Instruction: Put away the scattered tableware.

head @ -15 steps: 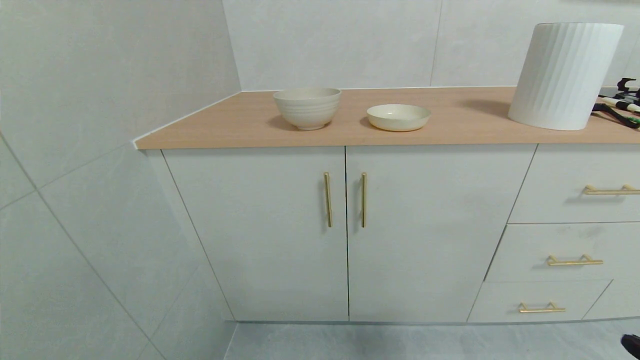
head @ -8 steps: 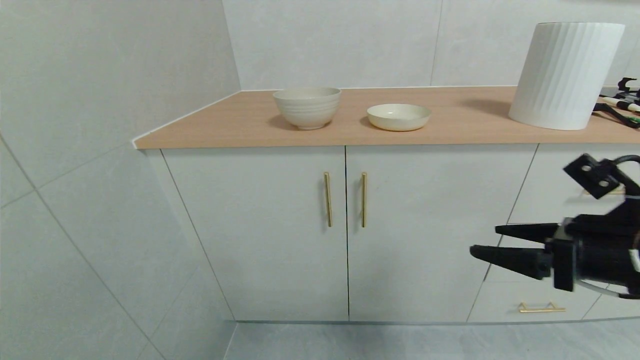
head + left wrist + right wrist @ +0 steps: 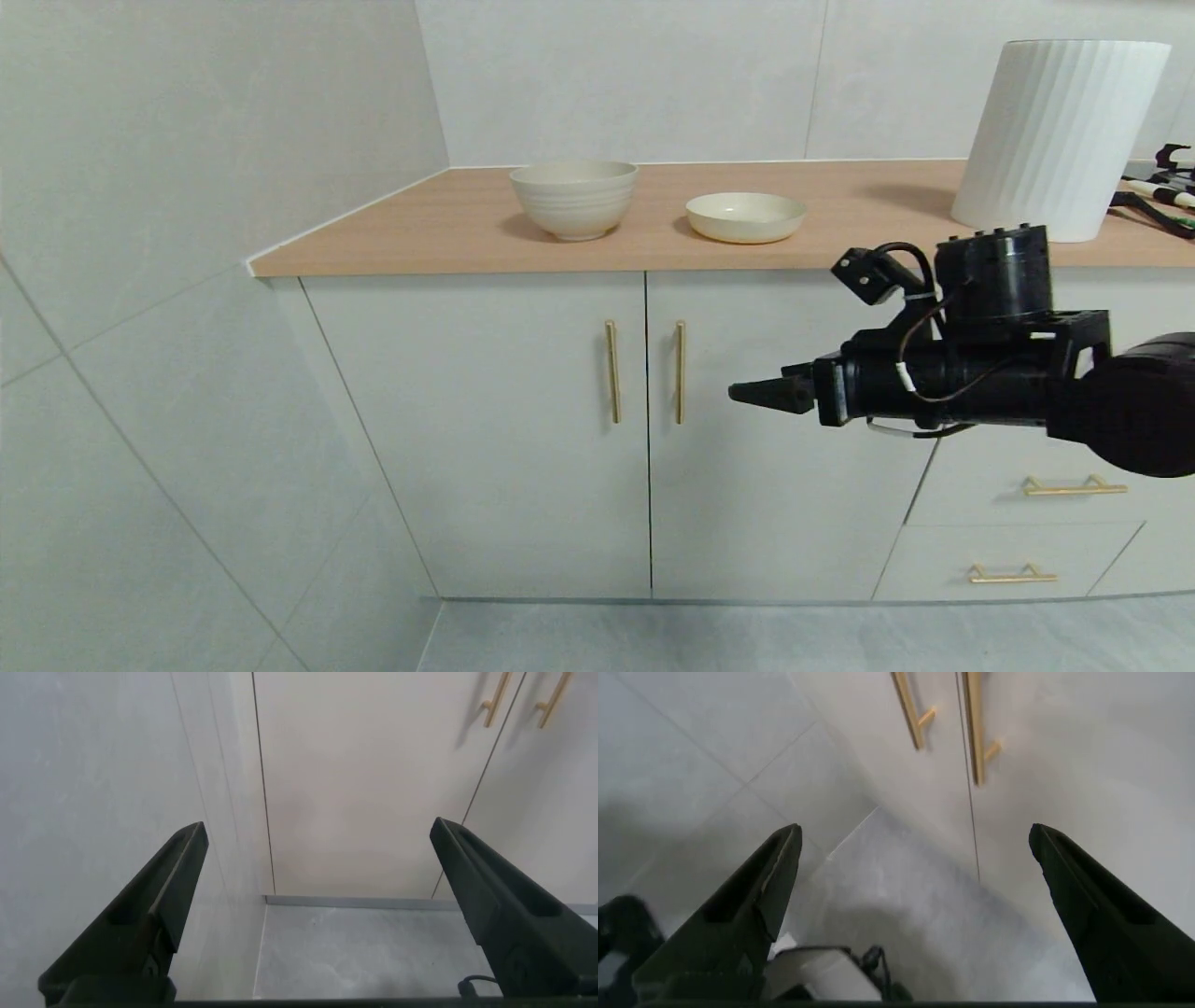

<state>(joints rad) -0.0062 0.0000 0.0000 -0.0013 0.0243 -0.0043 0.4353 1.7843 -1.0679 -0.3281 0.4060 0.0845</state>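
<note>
A deep beige bowl (image 3: 573,199) and a shallow cream dish (image 3: 745,217) stand side by side on the wooden countertop (image 3: 420,233). Both are empty and nothing touches them. My right gripper (image 3: 756,393) hovers below the counter edge, in front of the right cabinet door (image 3: 794,485). It points toward the two gold door handles (image 3: 680,371), a short way off them. In the right wrist view the right gripper (image 3: 915,835) is open and holds nothing. My left gripper (image 3: 318,833) is held back from the cabinet, facing the left cabinet door, open and holding nothing.
A tall white ribbed cylinder (image 3: 1060,140) stands on the counter at the right, with dark tools (image 3: 1158,187) beyond it. Three drawers with gold handles (image 3: 1072,485) lie right of the doors. A tiled wall (image 3: 140,327) closes the left side.
My right arm has come in from the right edge, then travelled left toward the door handles. The bowl and the dish have stayed put.
</note>
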